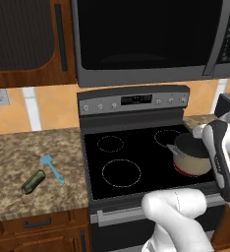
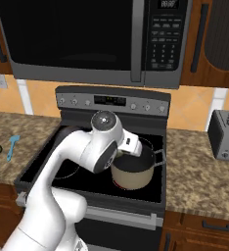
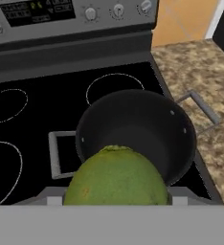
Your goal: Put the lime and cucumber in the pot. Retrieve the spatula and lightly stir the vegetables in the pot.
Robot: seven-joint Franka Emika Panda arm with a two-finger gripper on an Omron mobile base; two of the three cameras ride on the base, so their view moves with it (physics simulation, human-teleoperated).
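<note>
The tool (image 3: 116,201) is clamped on the lime (image 3: 116,177), its jaws set about a lime's width apart, holding the fruit above the near rim of the pot (image 3: 133,129) on the stove's front right burner. The cucumber (image 1: 33,181) lies flat on the bench (image 1: 18,152) left of the stove, its long axis running diagonally from near-left to far-right. Just beside it, apart, lies the spatula (image 1: 52,168), blade pointing away toward the wall.

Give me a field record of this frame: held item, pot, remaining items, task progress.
held: lime in gripper, above the pot
pot: on stove's front right burner, inside looks bare
cucumber: on counter left of stove
spatula: on counter beside cucumber
progress: nothing in pot yet
</note>
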